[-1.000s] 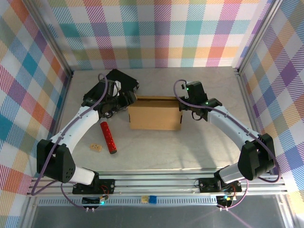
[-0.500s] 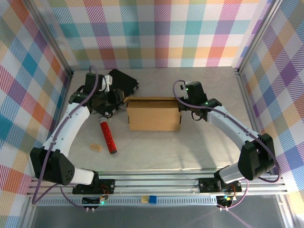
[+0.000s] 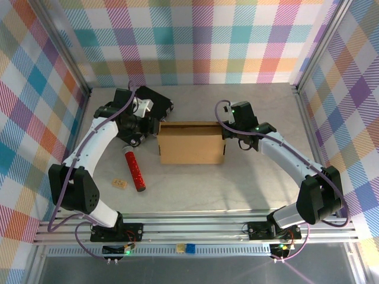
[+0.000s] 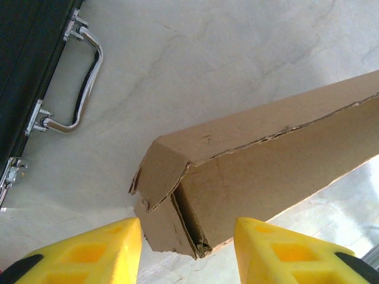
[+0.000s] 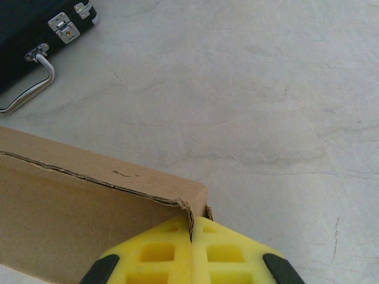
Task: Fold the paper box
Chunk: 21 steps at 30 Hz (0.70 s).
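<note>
Cardboard stood at the middle of the table (image 3: pixel 237 183) as one box (image 3: pixel 192 143), walls up and top open. We judged it mostly folded, with the loose left end flaps left to tuck. Our left gripper (image 4: pixel 188 248) hung released and empty beside that end. Our right gripper (image 5: pixel 190 248) was clenched, touching a right corner. We counted one black case (image 3: pixel 159 102), one red tube (image 3: pixel 135 171) and one small block (image 3: pixel 120 183).
</note>
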### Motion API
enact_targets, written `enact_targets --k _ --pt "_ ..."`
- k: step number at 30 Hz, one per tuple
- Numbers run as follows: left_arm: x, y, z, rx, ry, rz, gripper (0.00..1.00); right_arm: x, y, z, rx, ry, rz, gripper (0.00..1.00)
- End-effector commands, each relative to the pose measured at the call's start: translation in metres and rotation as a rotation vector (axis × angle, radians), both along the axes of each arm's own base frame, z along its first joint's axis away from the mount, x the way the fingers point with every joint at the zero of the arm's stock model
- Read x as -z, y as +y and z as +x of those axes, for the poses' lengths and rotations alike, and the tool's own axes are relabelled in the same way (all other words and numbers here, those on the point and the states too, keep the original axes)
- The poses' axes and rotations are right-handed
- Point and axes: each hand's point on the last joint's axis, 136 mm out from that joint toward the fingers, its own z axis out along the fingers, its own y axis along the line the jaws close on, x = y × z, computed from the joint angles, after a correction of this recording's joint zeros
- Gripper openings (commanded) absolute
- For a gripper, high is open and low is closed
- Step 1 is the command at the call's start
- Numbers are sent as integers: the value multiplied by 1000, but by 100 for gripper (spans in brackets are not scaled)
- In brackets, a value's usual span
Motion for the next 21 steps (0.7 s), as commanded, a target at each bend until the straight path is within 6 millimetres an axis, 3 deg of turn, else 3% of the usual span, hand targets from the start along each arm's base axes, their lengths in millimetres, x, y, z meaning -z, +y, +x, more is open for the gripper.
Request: enact_targets --k 1,7,21 --pt "-1 4 -12 31 -6 47 46 -5 8 -1 -42 -13 4 0" --pt "1 15 3 6 -27 127 47 -5 8 -2 -44 -11 6 0" --pt "5 -6 16 28 22 31 33 -4 10 -1 -42 -9 13 0"
